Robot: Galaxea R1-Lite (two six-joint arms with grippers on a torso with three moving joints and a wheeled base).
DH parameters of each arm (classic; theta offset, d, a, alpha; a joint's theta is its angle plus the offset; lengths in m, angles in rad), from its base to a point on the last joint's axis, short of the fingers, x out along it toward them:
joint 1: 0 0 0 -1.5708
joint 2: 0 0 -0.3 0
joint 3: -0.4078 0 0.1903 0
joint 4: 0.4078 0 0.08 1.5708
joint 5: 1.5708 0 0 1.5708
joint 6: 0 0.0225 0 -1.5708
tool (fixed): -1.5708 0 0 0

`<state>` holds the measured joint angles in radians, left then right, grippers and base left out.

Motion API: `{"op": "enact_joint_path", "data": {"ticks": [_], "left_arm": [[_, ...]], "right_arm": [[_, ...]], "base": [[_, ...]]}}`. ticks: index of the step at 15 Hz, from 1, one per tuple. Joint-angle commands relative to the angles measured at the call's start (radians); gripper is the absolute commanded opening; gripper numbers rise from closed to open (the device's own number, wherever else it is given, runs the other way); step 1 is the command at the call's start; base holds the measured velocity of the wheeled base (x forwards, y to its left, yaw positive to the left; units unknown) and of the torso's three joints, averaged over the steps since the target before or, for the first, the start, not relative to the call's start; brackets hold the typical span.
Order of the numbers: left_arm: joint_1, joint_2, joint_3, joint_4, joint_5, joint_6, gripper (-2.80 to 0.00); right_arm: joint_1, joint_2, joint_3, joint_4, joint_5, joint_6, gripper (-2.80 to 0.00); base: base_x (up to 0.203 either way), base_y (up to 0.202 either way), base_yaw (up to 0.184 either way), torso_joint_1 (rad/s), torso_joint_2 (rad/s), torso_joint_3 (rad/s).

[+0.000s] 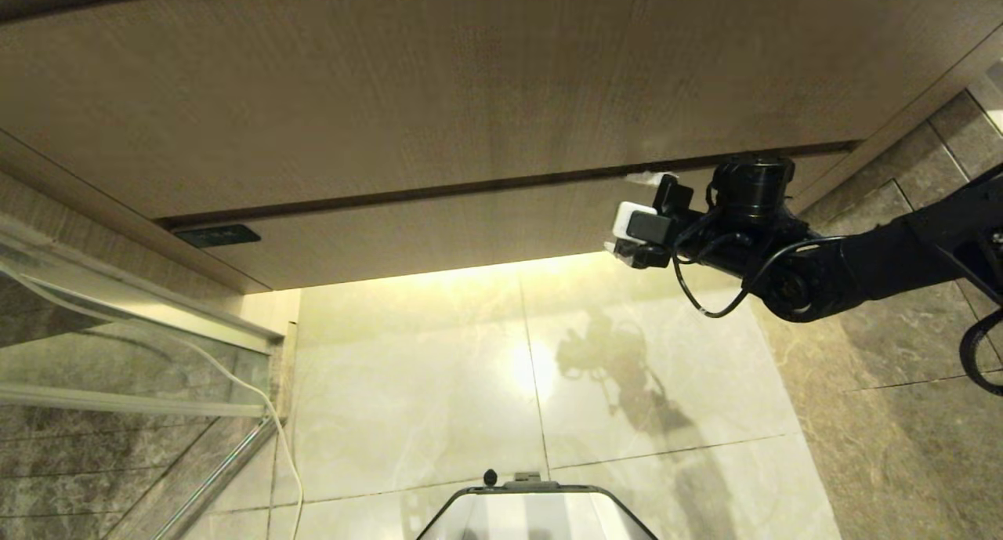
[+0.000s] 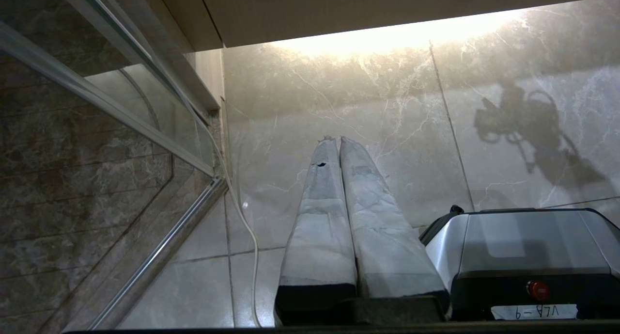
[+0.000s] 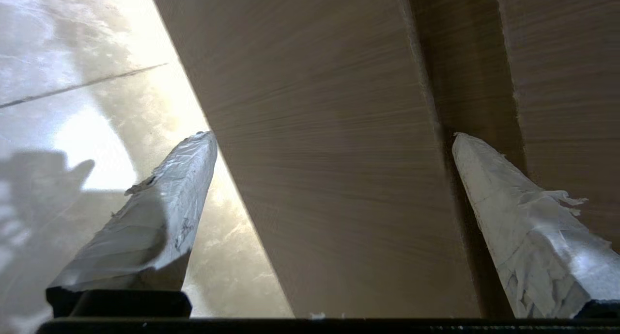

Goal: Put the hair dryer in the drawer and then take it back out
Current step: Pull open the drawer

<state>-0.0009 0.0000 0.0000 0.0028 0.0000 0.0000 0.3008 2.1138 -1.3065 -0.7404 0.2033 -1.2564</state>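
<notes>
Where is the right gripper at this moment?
In the head view the right gripper is on the right side, open at the closed drawer front, its fingers straddling that panel.

Warm under-cabinet glow, glare on the floor tiles (image 1: 533, 367), sharp arm shadow.

The right arm (image 1: 878, 258) was seen reaching in from the right edge of the head view toward the middle right of the frame, its black links bent at a joint and a loose black cable looped beneath the wrist. The right gripper (image 3: 334, 140) was held with its jaws spread wide, one taped fingertip (image 3: 193, 154) at the left of the wrist view and the other at the right. The left gripper (image 2: 339, 142) was seen only in its own wrist view, at centre frame, its two taped fingers pressed together and pointed downward.
</notes>
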Motion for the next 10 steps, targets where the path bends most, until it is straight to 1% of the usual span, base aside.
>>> {"op": "enact_joint_path", "data": {"ticks": [1,4,6,10], "left_arm": [[-0.001,0.000,0.002,0.000,0.000,0.000,-2.80],[-0.001,0.000,0.002,0.000,0.000,0.000,-2.80],[-0.001,0.000,0.001,0.000,0.000,0.000,-2.80],[-0.001,0.000,0.002,0.000,0.000,0.000,-2.80]], "right_arm": [[-0.024,0.049,-0.049,-0.004,0.002,-0.030,0.00],[-0.043,0.072,-0.073,-0.005,0.013,-0.043,0.00],[-0.058,0.083,-0.073,-0.004,0.024,-0.072,0.00],[-0.063,0.101,-0.073,0.011,0.023,-0.076,0.00]], "base": [[0.000,0.000,0.000,0.000,0.00,0.000],[0.000,0.000,0.000,0.000,0.00,0.000],[0.000,0.000,0.000,0.000,0.00,0.000],[0.000,0.000,0.000,0.000,0.00,0.000]]}}
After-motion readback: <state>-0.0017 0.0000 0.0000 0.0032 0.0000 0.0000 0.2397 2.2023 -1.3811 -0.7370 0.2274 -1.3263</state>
